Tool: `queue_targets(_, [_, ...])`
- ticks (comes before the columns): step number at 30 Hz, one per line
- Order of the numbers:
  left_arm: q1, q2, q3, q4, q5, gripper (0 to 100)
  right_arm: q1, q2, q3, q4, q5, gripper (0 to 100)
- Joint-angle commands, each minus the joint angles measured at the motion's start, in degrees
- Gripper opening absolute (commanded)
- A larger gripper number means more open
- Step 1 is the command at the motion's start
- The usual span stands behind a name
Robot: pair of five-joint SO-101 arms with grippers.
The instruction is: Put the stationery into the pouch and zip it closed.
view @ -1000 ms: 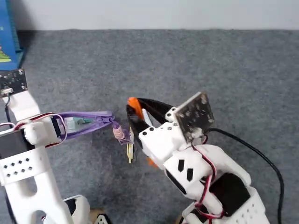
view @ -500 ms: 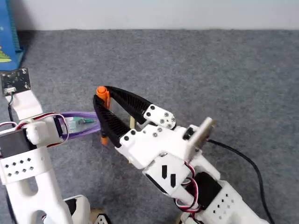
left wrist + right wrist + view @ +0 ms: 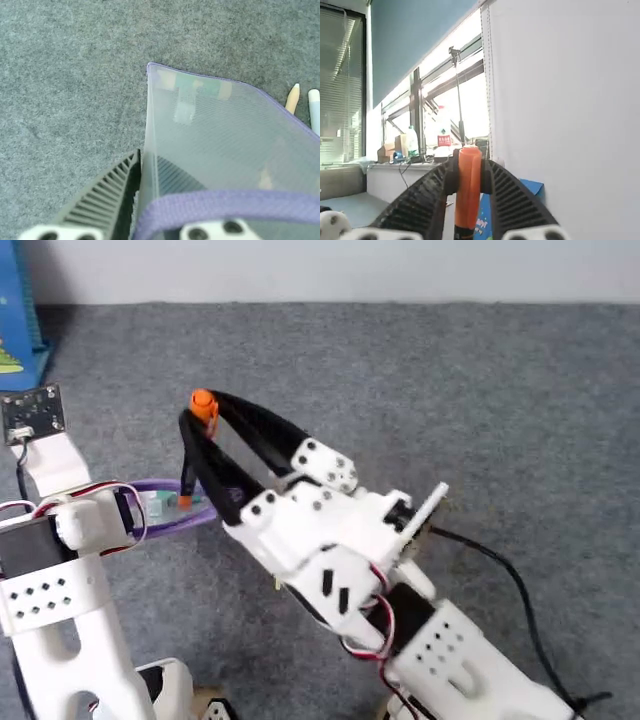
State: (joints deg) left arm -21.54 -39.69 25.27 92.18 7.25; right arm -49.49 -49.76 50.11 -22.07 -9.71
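- Nearest me, the left gripper has its jaws clamped on one end of the mesh pouch. It holds the purple-edged mouth up off the carpet, with the pouch running out toward 3 o'clock. That hold looks the same as a second ago.
- Just past the pouch's far edge in the left wrist view, a pencil and a white pen lie side by side on the carpet. Those two are not packed yet.
- The big change is the right arm. Over the last second the right gripper swung from the middle of the table toward 10 o'clock. It now sits above the pouch mouth.
- Its jaws are closed on an orange-capped marker. The marker hangs roughly upright, cap at the fingertips, with its lower tip down at the purple rim.
- The tip looks to be inside the opening, but from overhead I can't tell how deep it sits.
- The zip pull is still covered by the right arm.
- For the task, I judge that the marker is lined up for release into the pouch. After that come the pencil and pen, then the zip.
- Farthest off, a blue box stands at 10 o'clock by the wall.
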Motion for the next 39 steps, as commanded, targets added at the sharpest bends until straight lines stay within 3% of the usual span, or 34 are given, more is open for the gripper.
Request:
queue_targets(1, [0.6, 0.7, -0.7, -1.3, 0.0, 1, 1.7, 4.3, -0.4, -3.1, -0.6, 0.7])
queue_targets(10, [0.6, 0.7, -0.7, -1.4, 0.0, 1, 1.6, 6.7, 6.4, -2.9, 0.1, 2.3])
queue_targets(18, [0.5, 0.7, -0.7, -1.2, 0.0, 1, -1.0, 2.4, 6.6, 12.6, 7.0, 25.5])
queue_targets(23, [0.5, 0.6, -0.7, -1.1, 0.0, 1, 5.6, -5.1, 2.5, 32.2, 4.0, 22.6])
queue_targets(26, [-1.7, 0.5, -0.7, -1.3, 0.0, 1, 11.6, -7.9, -1.9, 46.5, -0.9, 20.2])
queue_targets(29, [-4.1, 0.5, -0.8, -1.5, -0.3, 1, 16.4, -7.7, -4.5, 57.5, -1.0, 18.0])
queue_targets(34, [-5.7, 0.4, -0.9, -1.4, -0.4, 1, 21.1, -0.7, -4.4, 65.3, -1.0, 18.0])
queue_targets(39, [-5.7, 0.4, -0.7, -1.1, -0.4, 1, 21.7, 16.0, -6.1, 64.7, 2.0, 18.0])
